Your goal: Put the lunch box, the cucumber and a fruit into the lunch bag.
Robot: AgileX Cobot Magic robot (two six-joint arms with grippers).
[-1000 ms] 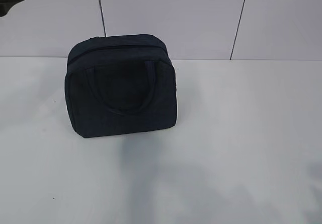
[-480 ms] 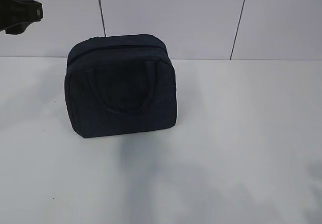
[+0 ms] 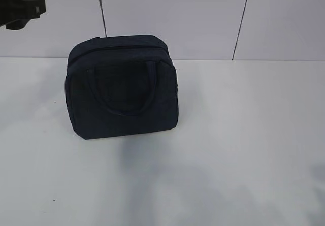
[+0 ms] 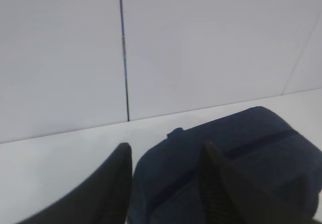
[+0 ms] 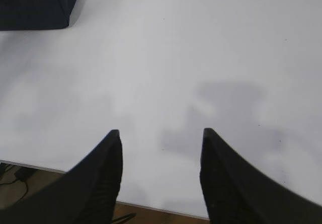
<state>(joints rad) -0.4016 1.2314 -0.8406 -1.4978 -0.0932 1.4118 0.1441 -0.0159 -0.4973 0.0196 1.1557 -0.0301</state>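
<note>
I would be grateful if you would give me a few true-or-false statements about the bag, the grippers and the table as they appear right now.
1. The boxy dark navy fabric lunch bag stands upright on the white table. True.
2. The bag's top zipper is open wide. False: the top looks closed.
3. The left gripper holds the bag's handle. False: its jaws are apart, above the bag, holding nothing.
4. The right gripper is open over bare table. True.
5. A cucumber lies beside the bag. False: none is visible.

The lunch bag (image 3: pixel 122 86), boxy dark navy fabric, stands upright on the white counter (image 3: pixel 244 134) toward ten o'clock, zipper closed along the top, loop handle lying against its front.
</note>
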